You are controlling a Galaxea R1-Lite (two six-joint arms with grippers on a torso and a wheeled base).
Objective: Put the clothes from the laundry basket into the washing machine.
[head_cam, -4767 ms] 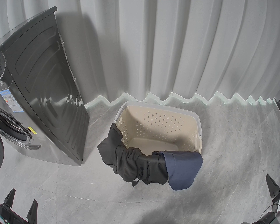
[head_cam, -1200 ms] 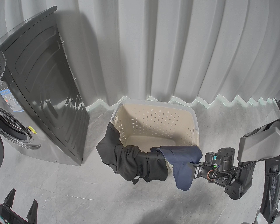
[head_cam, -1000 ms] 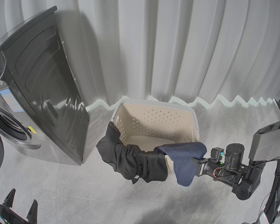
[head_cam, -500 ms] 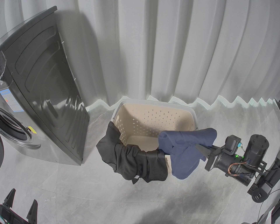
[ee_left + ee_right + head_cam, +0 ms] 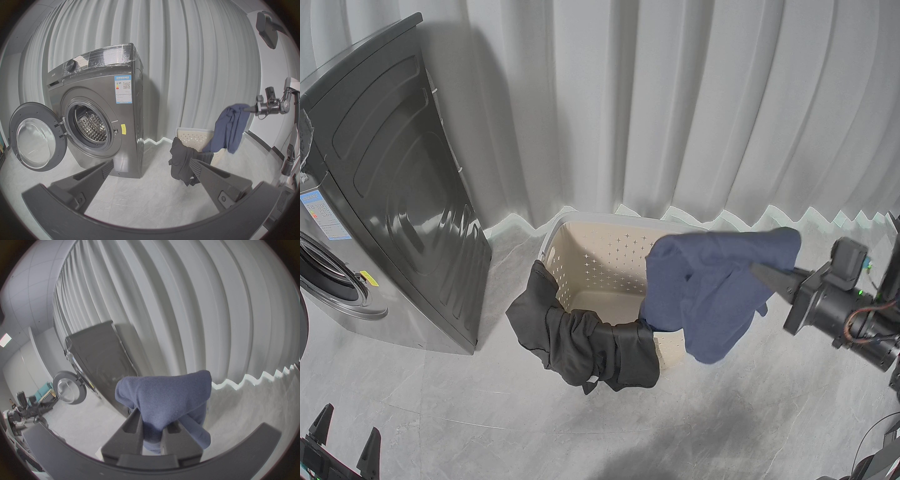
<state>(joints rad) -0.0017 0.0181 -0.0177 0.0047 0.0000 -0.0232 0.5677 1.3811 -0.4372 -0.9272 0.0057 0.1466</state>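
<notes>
Two garments sit at the beige perforated plastic laundry basket (image 5: pixel 612 262): my right claw (image 5: pixel 765 275) clamps the navy blue cloth garment (image 5: pixel 712 294), lifted above the basket's right side, while the black cloth garment (image 5: pixel 581 350) drapes over its front rim. My left claw (image 5: pixel 150 162) hangs spread open, low before the grey front-loading washing machine (image 5: pixel 125 125), its round door (image 5: pixel 37 136) open.

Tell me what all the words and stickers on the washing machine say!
No text here is sharp enough to read.
Blue and white label on the washing machine front: square code, print too small.
Yellow sticker beside the drum opening: too small.
Marks on the control panel: blurred.
The blue garment and laundry basket: no print seen.
</notes>
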